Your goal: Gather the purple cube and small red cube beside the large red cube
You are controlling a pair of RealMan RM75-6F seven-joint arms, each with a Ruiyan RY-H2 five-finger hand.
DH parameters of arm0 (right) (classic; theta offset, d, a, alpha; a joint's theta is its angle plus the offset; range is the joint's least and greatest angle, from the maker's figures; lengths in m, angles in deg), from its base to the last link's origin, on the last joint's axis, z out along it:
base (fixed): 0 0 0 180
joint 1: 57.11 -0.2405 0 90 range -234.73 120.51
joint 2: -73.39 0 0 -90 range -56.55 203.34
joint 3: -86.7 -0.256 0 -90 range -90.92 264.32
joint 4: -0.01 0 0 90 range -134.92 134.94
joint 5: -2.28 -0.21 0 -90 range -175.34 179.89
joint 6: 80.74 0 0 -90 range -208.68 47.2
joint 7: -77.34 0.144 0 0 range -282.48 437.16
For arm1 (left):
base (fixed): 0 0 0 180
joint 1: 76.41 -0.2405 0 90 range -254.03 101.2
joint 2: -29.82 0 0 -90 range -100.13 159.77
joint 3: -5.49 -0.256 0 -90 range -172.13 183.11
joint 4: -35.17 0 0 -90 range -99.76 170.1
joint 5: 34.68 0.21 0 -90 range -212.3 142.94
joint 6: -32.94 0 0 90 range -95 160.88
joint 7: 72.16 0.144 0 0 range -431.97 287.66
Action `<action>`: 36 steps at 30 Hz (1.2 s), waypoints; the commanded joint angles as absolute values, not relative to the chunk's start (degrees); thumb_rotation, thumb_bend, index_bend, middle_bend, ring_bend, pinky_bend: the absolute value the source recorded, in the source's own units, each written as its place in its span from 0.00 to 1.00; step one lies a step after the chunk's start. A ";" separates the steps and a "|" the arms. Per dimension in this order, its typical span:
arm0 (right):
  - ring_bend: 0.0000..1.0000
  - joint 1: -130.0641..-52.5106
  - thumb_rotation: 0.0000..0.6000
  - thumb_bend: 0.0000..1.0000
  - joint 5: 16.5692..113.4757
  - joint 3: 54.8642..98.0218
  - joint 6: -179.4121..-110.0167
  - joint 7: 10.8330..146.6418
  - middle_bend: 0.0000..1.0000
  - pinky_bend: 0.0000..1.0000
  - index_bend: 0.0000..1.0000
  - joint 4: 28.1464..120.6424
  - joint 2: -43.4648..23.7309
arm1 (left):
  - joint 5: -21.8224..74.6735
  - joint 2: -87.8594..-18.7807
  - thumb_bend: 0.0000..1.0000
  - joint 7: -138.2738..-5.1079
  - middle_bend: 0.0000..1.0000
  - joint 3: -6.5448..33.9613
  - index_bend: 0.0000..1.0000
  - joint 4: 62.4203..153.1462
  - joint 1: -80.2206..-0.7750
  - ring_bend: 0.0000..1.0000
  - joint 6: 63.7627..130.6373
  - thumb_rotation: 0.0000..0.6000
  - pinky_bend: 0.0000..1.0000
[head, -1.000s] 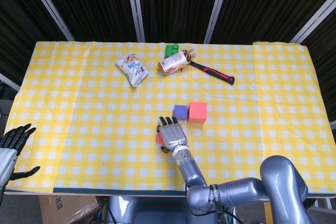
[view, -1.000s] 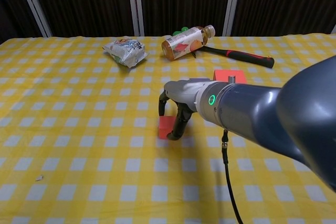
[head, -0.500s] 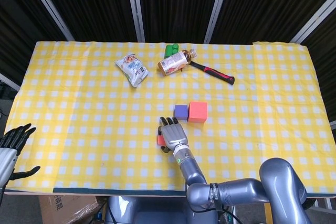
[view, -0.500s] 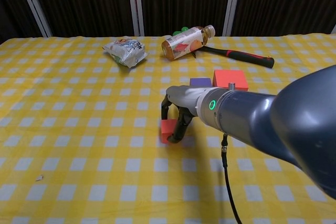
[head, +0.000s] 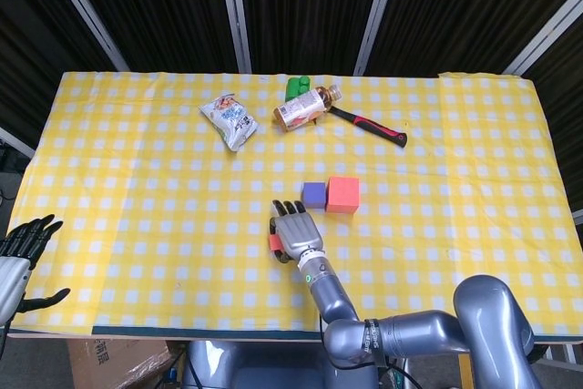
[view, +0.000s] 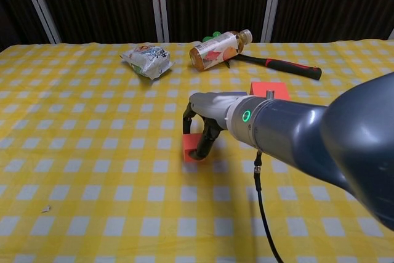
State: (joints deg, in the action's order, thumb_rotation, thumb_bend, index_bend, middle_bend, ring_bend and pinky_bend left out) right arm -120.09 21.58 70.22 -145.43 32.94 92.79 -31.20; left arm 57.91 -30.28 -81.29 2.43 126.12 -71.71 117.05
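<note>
Since the previous half second the right hand (view: pixel 200 132) and the small red cube (view: pixel 190 147) it pinches have shifted slightly up-table and left. The cube sits at the cloth, near but short of the purple cube (head: pixel 313 193), which touches the large red cube (head: pixel 342 194). The left hand (head: pixel 20 248) hangs spread, idle. Keep the pinch firm; carry diagonally, avoiding the purple cube.

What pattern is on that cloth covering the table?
The tablecloth is a yellow and white check, like gingham. The head view shows it best, from above.
</note>
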 commanded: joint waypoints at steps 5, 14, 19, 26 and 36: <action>0.00 -121.24 1.00 0.43 23.03 67.38 -145.90 33.08 0.04 0.00 0.48 92.42 -31.00 | 57.97 -30.26 0.08 -81.27 0.00 2.41 0.00 126.22 -71.66 0.00 117.01 1.00 0.02; 0.00 -122.95 1.00 0.43 23.41 64.27 -143.37 34.60 0.04 0.00 0.48 84.72 -32.42 | 57.63 -30.14 0.08 -81.56 0.00 2.43 0.00 126.38 -71.58 0.00 116.68 1.00 0.02; 0.00 -123.82 1.00 0.43 23.45 63.52 -141.27 35.27 0.04 0.00 0.48 80.26 -33.48 | 57.29 -29.97 0.08 -81.67 0.00 2.47 0.00 126.56 -71.39 0.00 116.17 1.00 0.02; 0.00 -124.79 1.00 0.43 22.84 63.09 -138.27 35.82 0.04 0.00 0.48 74.13 -35.14 | 56.80 -29.76 0.08 -82.05 0.00 2.55 0.00 126.82 -71.20 0.00 115.61 1.00 0.02; 0.00 -124.97 1.00 0.43 22.50 63.45 -134.98 36.55 0.04 0.00 0.48 68.27 -36.65 | 56.49 -29.58 0.08 -82.29 0.00 2.56 0.00 126.91 -71.01 0.00 115.10 1.00 0.02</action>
State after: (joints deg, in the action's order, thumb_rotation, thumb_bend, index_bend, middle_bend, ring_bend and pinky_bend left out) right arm -124.92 22.55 63.33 -135.38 36.48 68.74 -36.43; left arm 56.49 -29.59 -82.29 2.56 126.90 -71.02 115.09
